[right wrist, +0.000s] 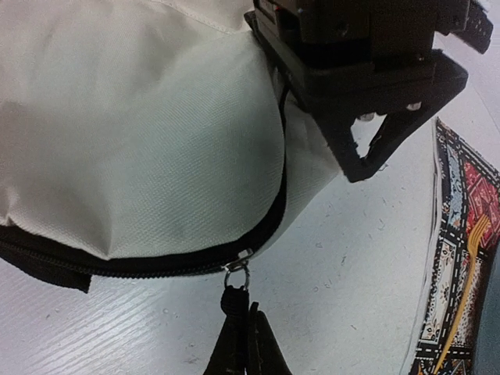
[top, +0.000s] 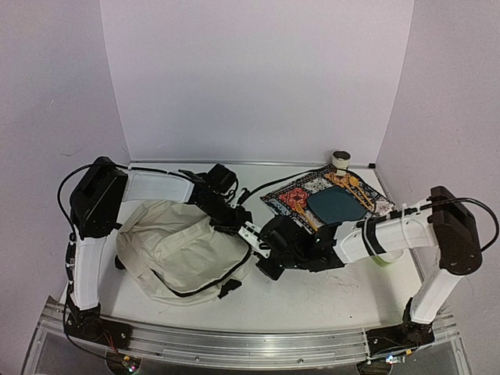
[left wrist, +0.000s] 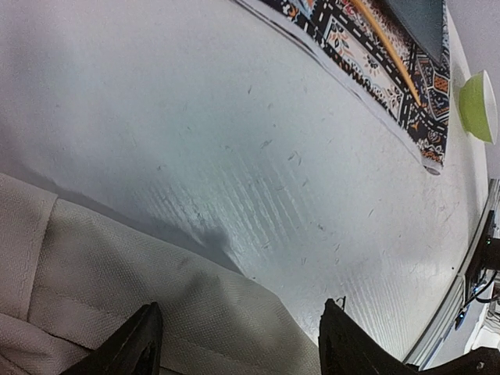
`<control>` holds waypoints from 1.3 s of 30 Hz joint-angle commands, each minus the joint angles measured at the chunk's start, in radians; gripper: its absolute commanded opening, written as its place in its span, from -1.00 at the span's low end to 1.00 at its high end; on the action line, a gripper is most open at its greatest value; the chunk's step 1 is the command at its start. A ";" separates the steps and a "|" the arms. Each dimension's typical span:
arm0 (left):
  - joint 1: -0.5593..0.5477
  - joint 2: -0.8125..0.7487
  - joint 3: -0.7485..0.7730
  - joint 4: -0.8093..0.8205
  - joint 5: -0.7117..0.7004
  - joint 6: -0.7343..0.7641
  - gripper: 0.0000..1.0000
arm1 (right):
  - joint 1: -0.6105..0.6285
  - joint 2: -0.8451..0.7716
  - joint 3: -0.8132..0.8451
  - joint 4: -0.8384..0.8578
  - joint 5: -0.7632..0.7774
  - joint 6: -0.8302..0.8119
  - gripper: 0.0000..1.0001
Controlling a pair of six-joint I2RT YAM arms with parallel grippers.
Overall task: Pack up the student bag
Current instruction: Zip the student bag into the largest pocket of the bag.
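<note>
Bag (top: 176,254) lies on the tabletop (top: 328,289), lower left of the top view. Its right edge is hidden under both pincers, and both wrist views cut it off.

Right pincer (right wrist: 244,319): clenched on the zipper pull (right wrist: 236,278), bottom centre of the right wrist view.

Left pincer (left wrist: 242,344): released, fingers (left wrist: 133,348) wide apart above cream fabric; only their tips show.

Mat (top: 301,195), upper right of the top view, is partly covered by a dark flat item (top: 337,206) of unclear kind. Green bowl (left wrist: 478,105) is partly hidden under the right arm.
</note>
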State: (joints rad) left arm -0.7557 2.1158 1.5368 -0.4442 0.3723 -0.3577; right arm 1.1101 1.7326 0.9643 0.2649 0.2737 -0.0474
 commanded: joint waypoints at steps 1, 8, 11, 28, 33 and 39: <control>-0.024 0.000 0.022 -0.095 -0.021 -0.001 0.40 | 0.024 0.025 0.054 -0.054 0.129 -0.026 -1.00; -0.050 0.068 0.029 -0.123 -0.005 0.014 -0.29 | 0.037 0.048 0.084 -0.076 0.163 -0.031 -1.00; -0.051 0.118 0.043 -0.122 -0.016 0.014 -0.71 | 0.053 0.048 0.098 -0.098 0.146 -0.025 -1.00; 0.029 0.346 0.323 -0.119 -0.157 -0.027 -1.00 | 0.270 0.054 0.151 -0.220 -0.056 0.165 -1.00; 0.043 0.399 0.365 -0.105 -0.165 -0.054 -1.00 | 0.301 0.078 0.188 -0.219 -0.119 0.191 -1.00; 0.058 0.435 0.433 -0.090 -0.152 -0.069 -1.00 | 0.305 0.095 0.206 -0.215 -0.120 0.222 -1.00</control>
State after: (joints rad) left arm -0.7277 2.4605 1.9610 -0.4870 0.3224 -0.4137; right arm 1.3910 1.8174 1.1301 0.0671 0.2058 0.1327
